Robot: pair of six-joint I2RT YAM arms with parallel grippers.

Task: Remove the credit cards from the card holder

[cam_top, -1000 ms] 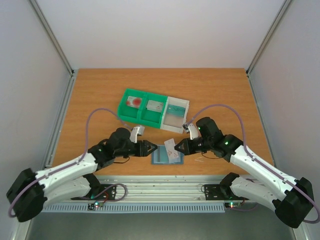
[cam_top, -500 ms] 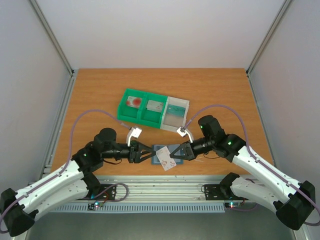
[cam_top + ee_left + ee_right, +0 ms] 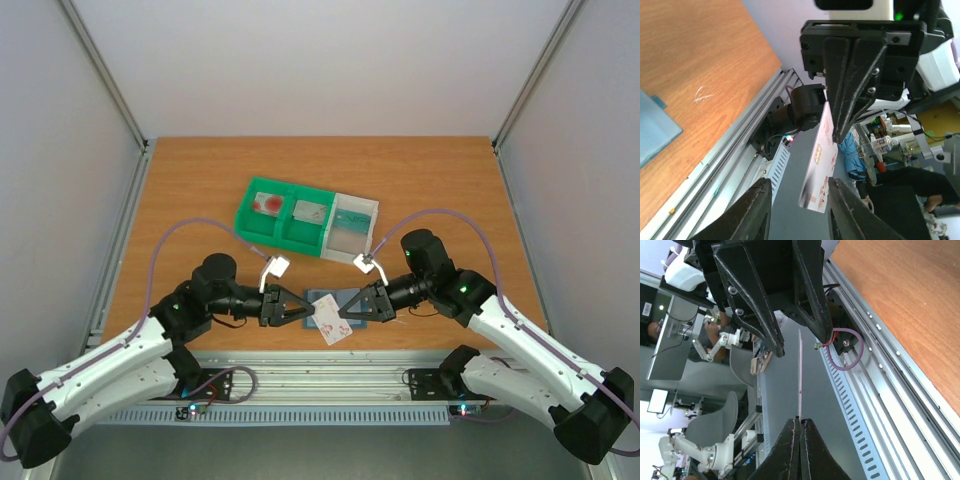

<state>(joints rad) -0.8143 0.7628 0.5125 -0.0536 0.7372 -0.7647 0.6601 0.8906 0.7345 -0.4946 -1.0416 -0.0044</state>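
Top external: right end effector (image 3: 346, 314) pinches white-pink card (image 3: 336, 326) above card holder (image 3: 326, 298) at bench (image 3: 450, 180) near edge; left end effector (image 3: 309, 312) spread around it, maybe touching; green bin (image 3: 262, 241) behind.

Right hand (image 3: 346, 313) pinched shut; left hand (image 3: 311, 312) faces it, fingers parted.
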